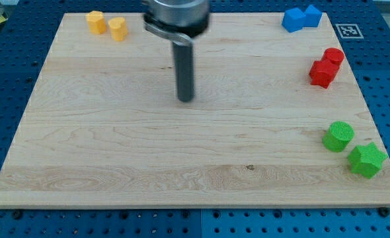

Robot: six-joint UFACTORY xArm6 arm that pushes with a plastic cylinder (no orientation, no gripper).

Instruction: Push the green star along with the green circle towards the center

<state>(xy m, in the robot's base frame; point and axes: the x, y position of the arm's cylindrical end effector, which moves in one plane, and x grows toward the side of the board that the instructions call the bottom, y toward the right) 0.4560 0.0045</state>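
Observation:
The green circle [338, 136] sits near the board's right edge, low in the view. The green star [366, 160] lies just below and right of it, close to the board's bottom right corner. The two are nearly touching. My tip [186, 100] stands on the wooden board [116, 145] a little above its middle, far to the left of both green blocks and touching no block.
Two yellow blocks [106, 25] sit at the top left. Two blue blocks [300, 17] sit at the top right. Two red blocks [326, 67] lie at the right edge, above the green ones. The arm's grey body [176, 14] hangs over the board's top.

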